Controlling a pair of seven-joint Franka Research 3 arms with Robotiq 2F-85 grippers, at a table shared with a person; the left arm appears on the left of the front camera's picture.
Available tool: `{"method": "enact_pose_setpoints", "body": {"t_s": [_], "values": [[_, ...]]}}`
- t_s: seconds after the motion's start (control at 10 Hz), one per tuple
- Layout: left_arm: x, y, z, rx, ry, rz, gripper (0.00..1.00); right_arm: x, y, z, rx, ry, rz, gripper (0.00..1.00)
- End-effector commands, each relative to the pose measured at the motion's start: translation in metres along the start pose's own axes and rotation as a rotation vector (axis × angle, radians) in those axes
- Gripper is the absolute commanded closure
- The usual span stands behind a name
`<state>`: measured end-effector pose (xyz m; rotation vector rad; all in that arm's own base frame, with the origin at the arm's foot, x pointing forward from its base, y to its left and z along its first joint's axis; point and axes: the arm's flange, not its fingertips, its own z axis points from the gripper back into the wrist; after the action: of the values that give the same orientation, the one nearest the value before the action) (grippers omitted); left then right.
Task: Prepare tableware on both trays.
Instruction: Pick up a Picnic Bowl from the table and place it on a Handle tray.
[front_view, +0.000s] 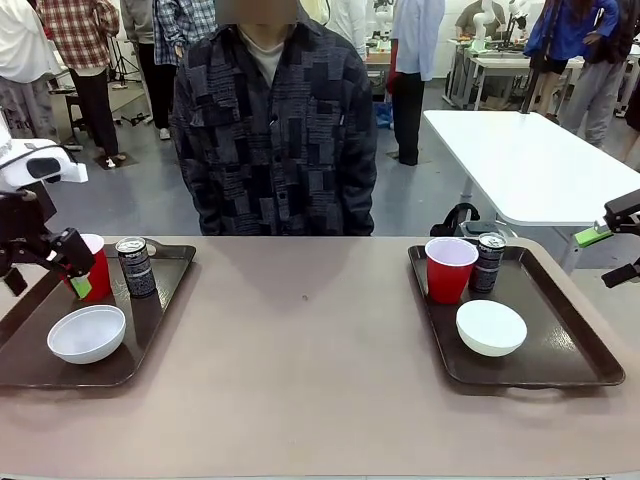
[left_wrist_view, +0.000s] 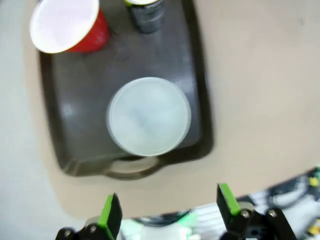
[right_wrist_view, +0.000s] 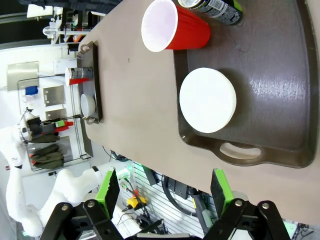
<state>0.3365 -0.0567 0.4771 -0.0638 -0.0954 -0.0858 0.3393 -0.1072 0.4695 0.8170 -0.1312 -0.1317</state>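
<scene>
Bowl (left_wrist_view: 149, 116) on left tray (left_wrist_view: 75, 95) lies ahead of the empty left pincer (left_wrist_view: 166, 206); its fingers stand apart.

You have two dark glossy trays, the left tray (front_view: 150, 330) and the right tray (front_view: 570, 340). Each carries an upright red cup (front_view: 97, 268) (front_view: 449, 268) and dark can (front_view: 135, 266) (front_view: 489, 262) at its far end, with a white bowl (front_view: 87, 333) (front_view: 491, 327) nearer you.

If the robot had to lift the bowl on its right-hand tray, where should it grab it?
Probably the rim of the bowl, from above: it sits upright and open, wide and shallow, so one finger inside and one outside the thin edge suits.
</scene>
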Motion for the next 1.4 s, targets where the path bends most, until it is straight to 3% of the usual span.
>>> {"method": "enact_pose_setpoints", "body": {"t_s": [0.0, 0.4, 0.6, 0.9, 1.3], "values": [[0.022, 0.031, 0.004, -0.371, 0.018, 0.104, 0.00, 0.000, 0.000, 0.000, -0.002, 0.008, -0.002, 0.05], [0.039, 0.078, 0.011, -0.823, 0.067, 0.188, 0.00, 0.000, 0.000, 0.000, -0.002, 0.008, -0.002, 0.05], [0.034, 0.098, 0.021, -1.003, 0.025, 0.190, 0.00, 0.000, 0.000, 0.000, -0.002, 0.008, -0.002, 0.05], [0.030, 0.123, 0.026, -1.092, 0.207, 0.250, 0.00, 0.000, 0.000, 0.000, -0.002, 0.008, -0.002, 0.05], [0.021, 0.119, 0.020, -1.097, 0.178, 0.233, 0.00, 0.000, 0.000, 0.000, -0.002, 0.008, -0.002, 0.05]]}}
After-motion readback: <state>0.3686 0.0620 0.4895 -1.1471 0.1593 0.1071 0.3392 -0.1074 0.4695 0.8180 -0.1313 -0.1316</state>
